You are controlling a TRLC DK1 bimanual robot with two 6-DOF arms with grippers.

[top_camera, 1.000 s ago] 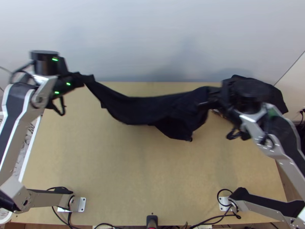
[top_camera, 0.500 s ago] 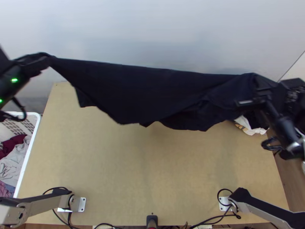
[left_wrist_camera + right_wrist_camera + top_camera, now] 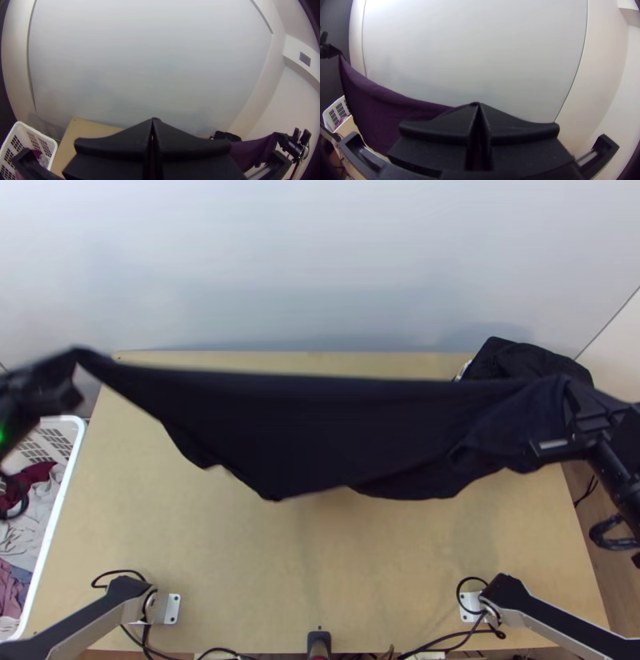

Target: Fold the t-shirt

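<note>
Tabletop (image 3: 320,564) is my landmark. T-shirt (image 3: 320,428): held aloft over its far half, upper edge stretched nearly straight across, lower edge hanging uneven. Left end effector (image 3: 153,121): out by the tabletop's left edge, fingers closed together on one end of the cloth. Right end effector (image 3: 478,105): by its right edge, likewise pinched closed on the other end. Step in hand, my judgement: opening the shirt out before any fold. Next: I should lower both ends evenly, trailing the hem flat onto the tabletop; slack could bunch underneath.
</note>
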